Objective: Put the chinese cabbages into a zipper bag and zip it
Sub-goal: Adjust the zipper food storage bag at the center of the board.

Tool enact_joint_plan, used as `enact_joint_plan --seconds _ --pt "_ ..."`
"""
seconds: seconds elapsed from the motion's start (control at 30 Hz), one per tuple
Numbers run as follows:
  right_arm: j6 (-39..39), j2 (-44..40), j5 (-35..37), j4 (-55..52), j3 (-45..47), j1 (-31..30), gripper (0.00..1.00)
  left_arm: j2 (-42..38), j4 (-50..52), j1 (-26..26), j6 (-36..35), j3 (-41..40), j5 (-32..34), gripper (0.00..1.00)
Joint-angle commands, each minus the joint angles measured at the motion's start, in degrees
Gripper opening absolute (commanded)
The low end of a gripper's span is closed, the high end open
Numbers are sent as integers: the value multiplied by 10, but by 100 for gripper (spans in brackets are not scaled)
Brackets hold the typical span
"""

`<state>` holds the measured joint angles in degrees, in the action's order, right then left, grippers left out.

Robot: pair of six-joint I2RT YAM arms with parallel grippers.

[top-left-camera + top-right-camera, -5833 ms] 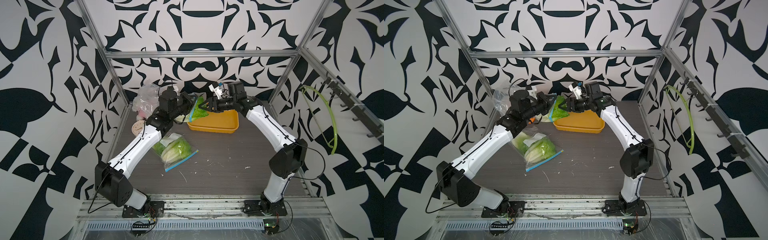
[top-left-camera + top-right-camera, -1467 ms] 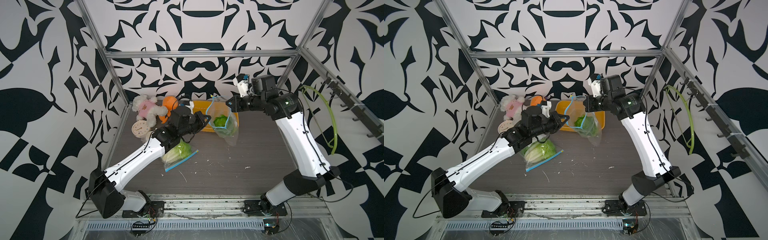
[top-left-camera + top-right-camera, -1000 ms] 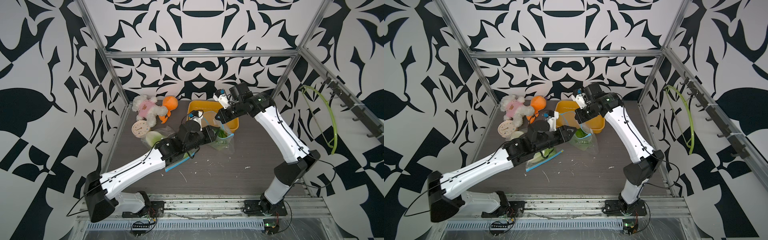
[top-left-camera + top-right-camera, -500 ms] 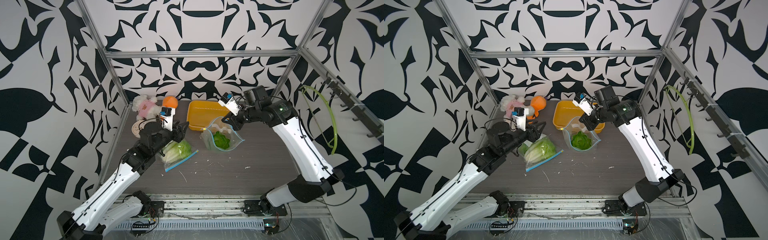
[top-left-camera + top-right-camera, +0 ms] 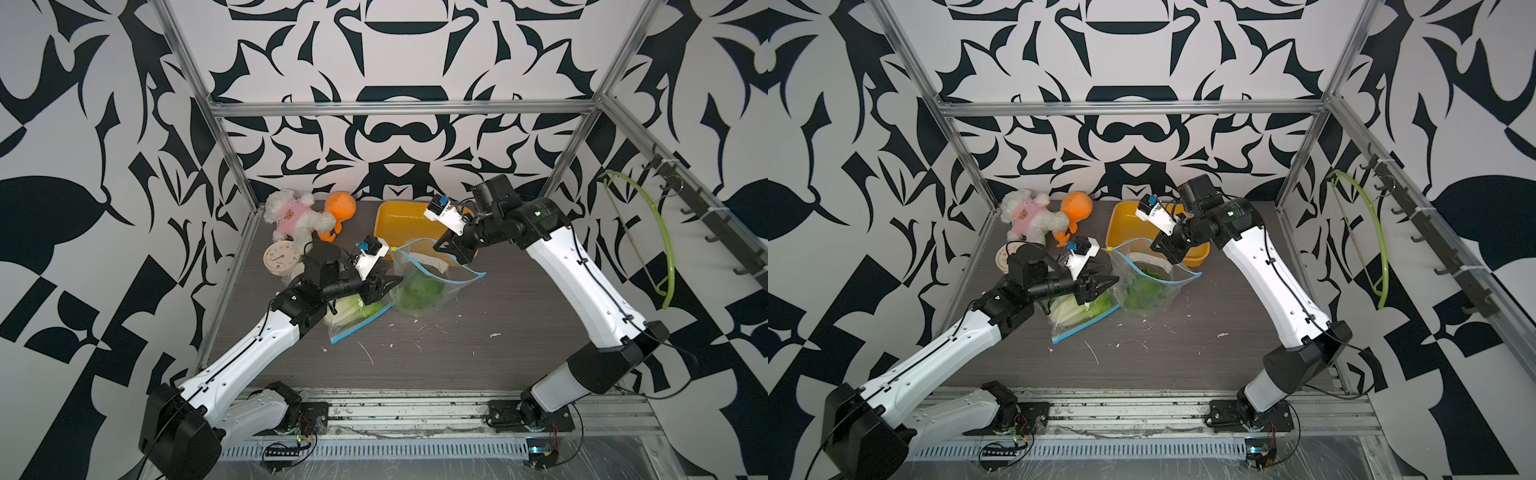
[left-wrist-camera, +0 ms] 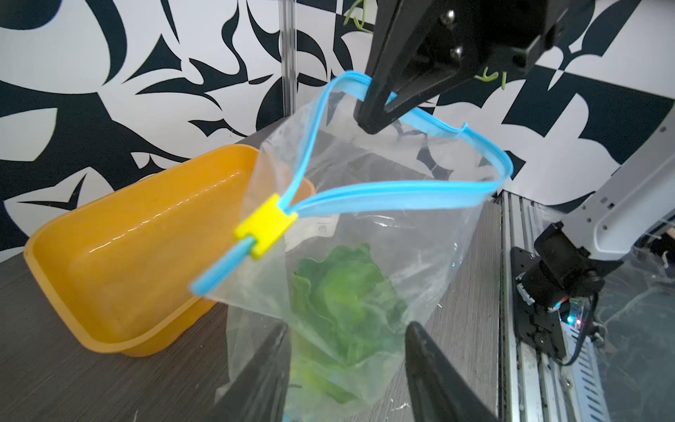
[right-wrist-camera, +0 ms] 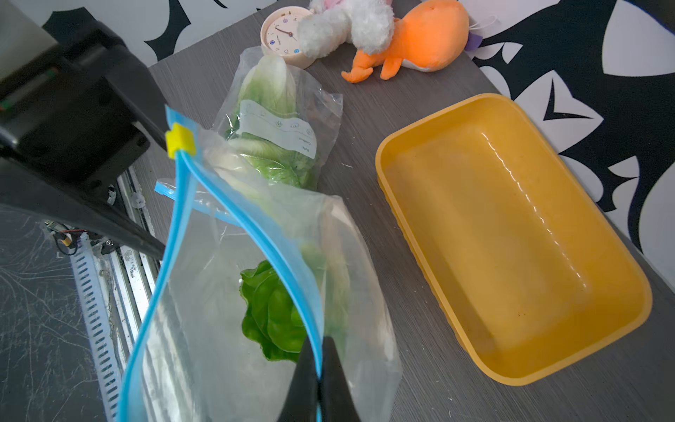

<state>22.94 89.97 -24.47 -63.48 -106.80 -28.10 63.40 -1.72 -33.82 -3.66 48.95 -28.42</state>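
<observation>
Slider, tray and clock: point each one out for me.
Slider point(image 6: 266, 226): left wrist view, middle of the yellow clip.
Tray point(image 7: 511, 237): right wrist view, bare floor.
Clock point(image 7: 280, 37): right wrist view, dial face.

"Where is the left arm point(image 5: 249, 353)?"

"In both top views it rises from the lower left, and its white link slants up toward the centre. The wrist lies about level. The left gripper point(image 5: 392, 283) points right with its jaws apart."

"And the right arm point(image 5: 582, 282)?"

"It folds at the lower right and slants up and left. The right gripper point(image 5: 438, 246) tips down and left, its jaws pressed together on the zipper bag point(image 5: 428, 286) rim."

"Do the grippers touch?"

"No, they are near each other but apart."
</observation>
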Motion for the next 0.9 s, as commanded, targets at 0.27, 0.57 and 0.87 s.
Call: enact_joint_plan --seconds 0.27,0.57,0.87 --pt "12 -18 -40 26 -6 3 0 -34 26 1 -86 33 39 47" --pt "15 -15 -58 29 -7 3 0 -11 54 40 -122 59 48 49" --pt "16 -10 -77 41 -13 3 0 10 101 59 -149 88 -36 56"
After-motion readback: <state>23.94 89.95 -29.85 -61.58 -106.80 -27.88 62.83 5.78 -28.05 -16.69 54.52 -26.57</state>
